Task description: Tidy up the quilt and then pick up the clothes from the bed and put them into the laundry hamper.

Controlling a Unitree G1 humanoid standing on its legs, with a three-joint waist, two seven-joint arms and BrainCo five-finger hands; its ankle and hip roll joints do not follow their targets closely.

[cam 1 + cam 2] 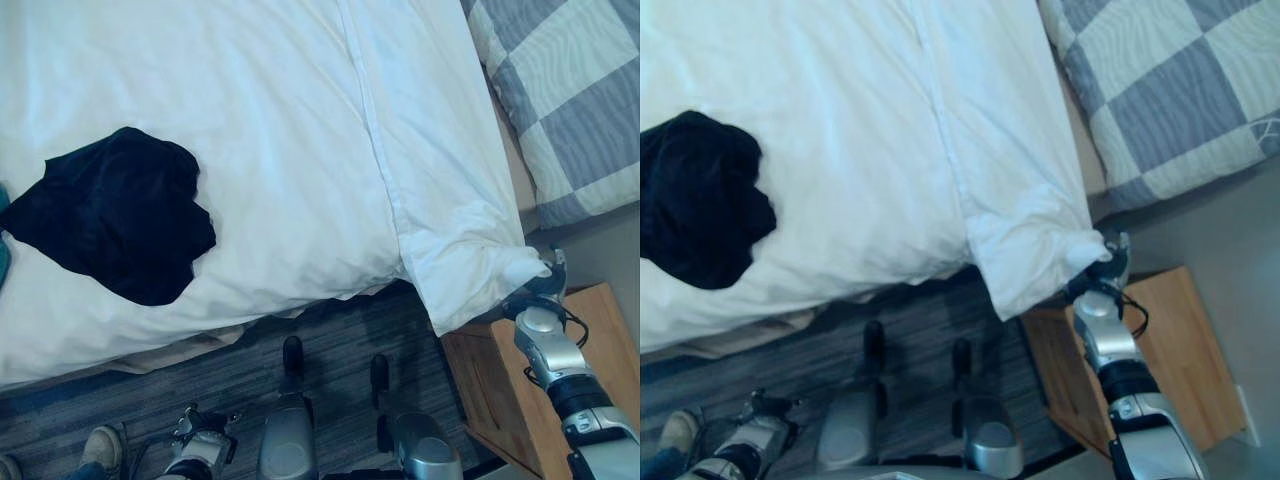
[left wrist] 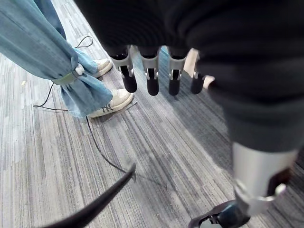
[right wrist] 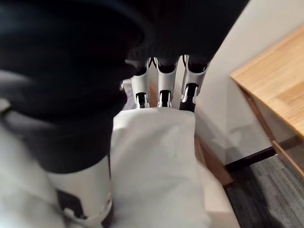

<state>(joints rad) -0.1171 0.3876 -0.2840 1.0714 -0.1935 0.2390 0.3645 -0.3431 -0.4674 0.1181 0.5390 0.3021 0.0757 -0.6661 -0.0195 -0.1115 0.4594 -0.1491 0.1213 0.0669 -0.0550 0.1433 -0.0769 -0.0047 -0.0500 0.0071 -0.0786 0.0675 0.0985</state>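
Quilt [image 1: 300, 130] corner apparently gripped by right hand [image 1: 1106, 268] beside wooden nightstand [image 1: 1170, 350].

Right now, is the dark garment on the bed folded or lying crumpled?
Crumpled. The dark garment lies in an irregular, bunched heap on the white quilt, with no straight folded edges.

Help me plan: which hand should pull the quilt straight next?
Right. The right hand already has its fingers on the quilt corner, while the left hand hangs low over the floor.
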